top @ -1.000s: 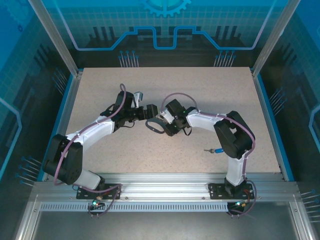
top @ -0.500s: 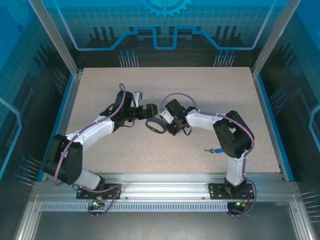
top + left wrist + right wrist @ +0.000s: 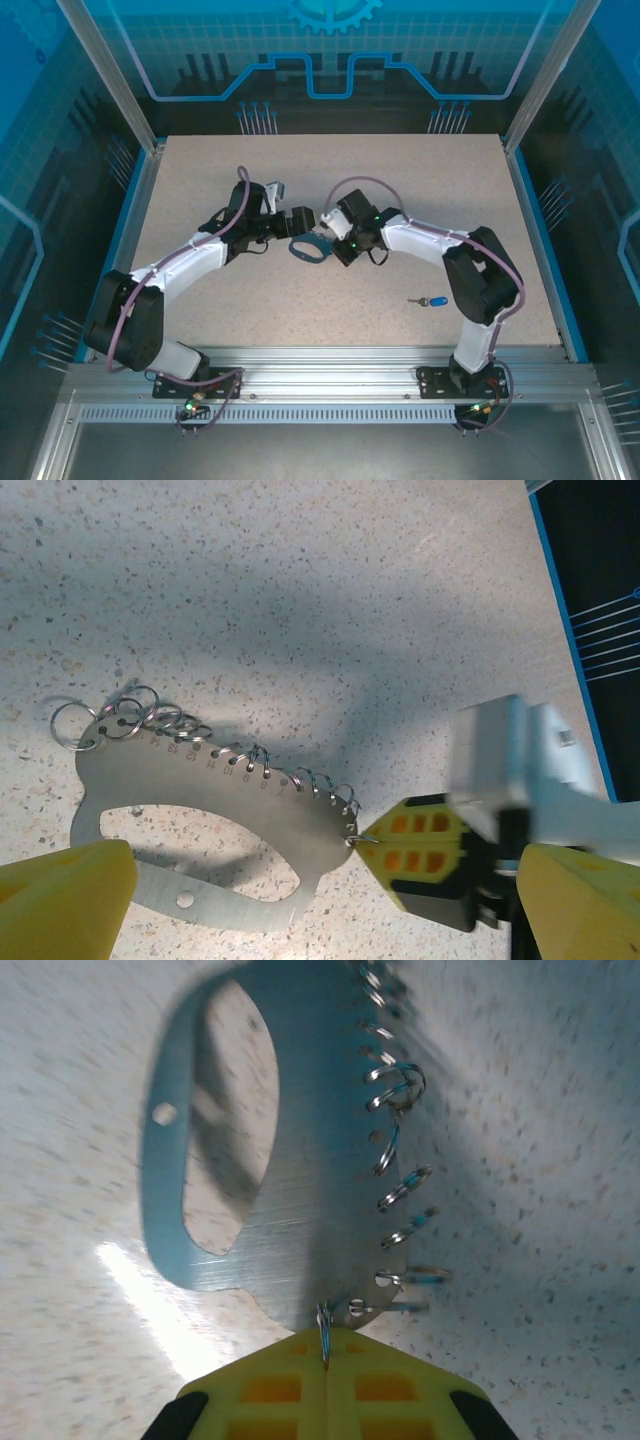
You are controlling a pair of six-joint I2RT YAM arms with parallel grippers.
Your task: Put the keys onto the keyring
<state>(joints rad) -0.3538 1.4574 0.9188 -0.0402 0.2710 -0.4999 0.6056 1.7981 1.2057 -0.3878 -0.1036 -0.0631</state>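
The keyring [image 3: 308, 250] is a flat silvery oval plate with several small wire rings along one edge, lying mid-table between both grippers. My right gripper [image 3: 330, 243] is shut on the small end ring [image 3: 323, 1322] at the plate's tip [image 3: 300, 1190], its yellow pads [image 3: 420, 845] pressed together. My left gripper [image 3: 298, 222] is open, its yellow fingers [image 3: 70, 900] standing wide on either side of the keyring plate [image 3: 200, 790] without touching it. The blue-headed key [image 3: 434, 301] lies on the table to the right, apart from both grippers.
A speckled beige table [image 3: 330, 180] is bounded by blue side rails [image 3: 542, 240] and a metal frame. The right arm's elbow [image 3: 485, 280] stands just to the right of the key. Open tabletop lies at the back and at the front left.
My right gripper has shut on the end ring and shifted slightly up and back, and the keyring has turned a little. The right elbow swung out to the right. The left arm stayed still.
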